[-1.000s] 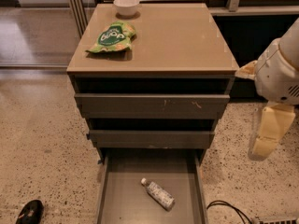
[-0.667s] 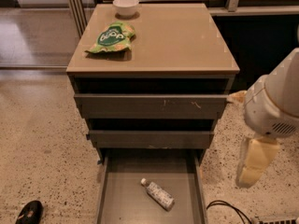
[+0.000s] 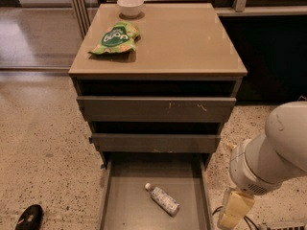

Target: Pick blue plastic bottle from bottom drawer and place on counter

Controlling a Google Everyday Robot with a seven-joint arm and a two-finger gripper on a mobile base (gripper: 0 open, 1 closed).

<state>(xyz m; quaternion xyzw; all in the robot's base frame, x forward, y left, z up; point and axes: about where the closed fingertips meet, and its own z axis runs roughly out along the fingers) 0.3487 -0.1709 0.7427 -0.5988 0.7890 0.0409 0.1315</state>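
Grey and wide, the shallow bottom drawer tray [image 3: 127,202] stands pulled out under the two upper grey drawers, so access is already there. The small clear blue plastic bottle with white cap and speckled label [image 3: 163,200] lies on its side on the drawer floor, cap toward the back left, ungrasped. The robot's cream two-finger gripper [image 3: 235,210] hangs low outside the drawer's right wall, near the bottle but apart from it; it is spread fully open. Left to do, I judge: reach in, grasp, lift, and set the bottle on the glossy tan-beige counter top [image 3: 187,37], where a green snack bag [image 3: 115,38] and a small white bowl [image 3: 130,5] sit at the back left
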